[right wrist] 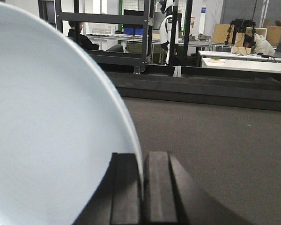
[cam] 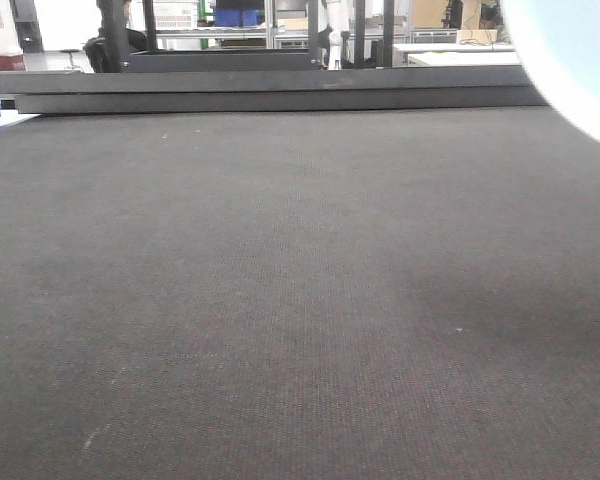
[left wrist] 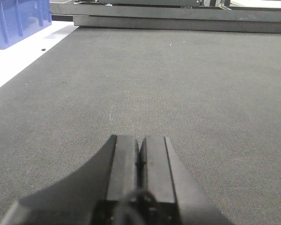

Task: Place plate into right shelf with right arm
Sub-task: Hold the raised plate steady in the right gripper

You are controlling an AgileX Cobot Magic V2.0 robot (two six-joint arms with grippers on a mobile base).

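Crate, blue, sits ahead and far left of the left pincer. Only its ribbed wall shows, so its contents cannot be told. Left pincer: fingers pressed together on nothing, low over the dark mat, apparently idle. Right pincer: pinching the plate by its rim. The plate stands on edge, its white face spreading left of and above the fingers. The front view catches it only as a pale arc in the top right corner, off the mat. Ahead of the right pincer are low dark beams and black uprights. No steel shelf can be made out close by in any view, only metal racks far off in the background. Step judged: carry, with the plate gripped and raised but not yet delivered. The next move likely calls for swinging the right arm rightward to find the shelf, tipping the plate flat, and keeping the pinch firm, since a glossy rim on a narrow hold may slip. Release only once the plate is supported.
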